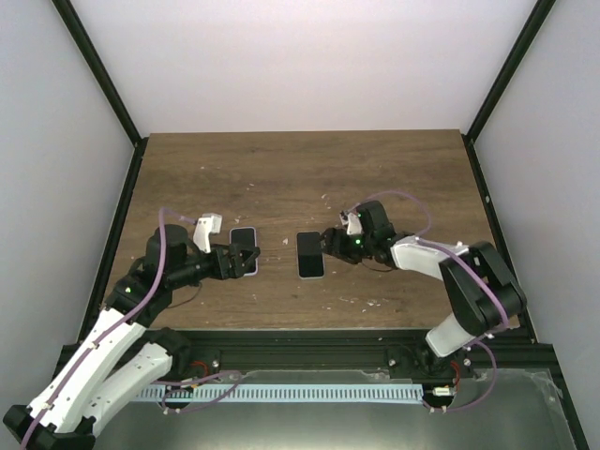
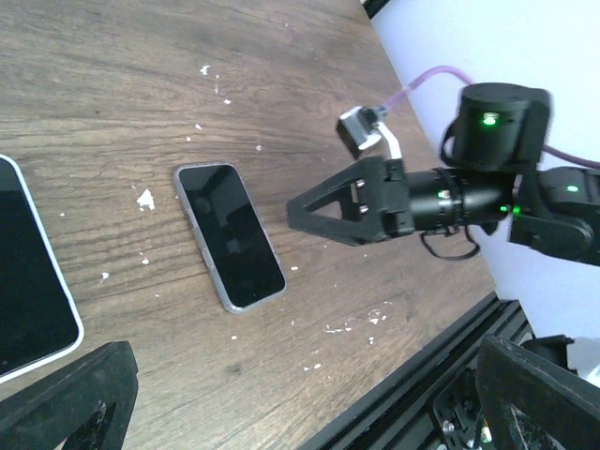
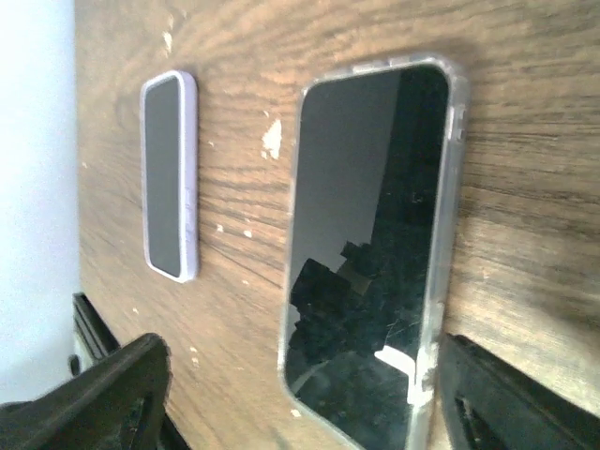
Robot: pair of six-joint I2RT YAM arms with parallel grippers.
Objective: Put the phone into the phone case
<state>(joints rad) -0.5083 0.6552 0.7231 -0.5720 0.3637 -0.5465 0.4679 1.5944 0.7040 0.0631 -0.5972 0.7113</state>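
Looks done: phone (image 3: 375, 234) seated inside clear case (image 3: 442, 225), left gripper (image 1: 247, 260) and right gripper (image 1: 327, 243) jaws spread, holding nothing.

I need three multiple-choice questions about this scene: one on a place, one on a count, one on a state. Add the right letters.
1. Which lies nearer the right gripper? A the lavender-edged phone B the clear-edged phone C both equally near
2. How many phones lie on the table? A one B two C three
3. The left gripper is: A open and empty B shut on a phone C out of every view
Answers: 1 B, it lies just off that gripper's fingers; 2 B, every view shows two; 3 A, its fingers stand wide apart, nothing between.
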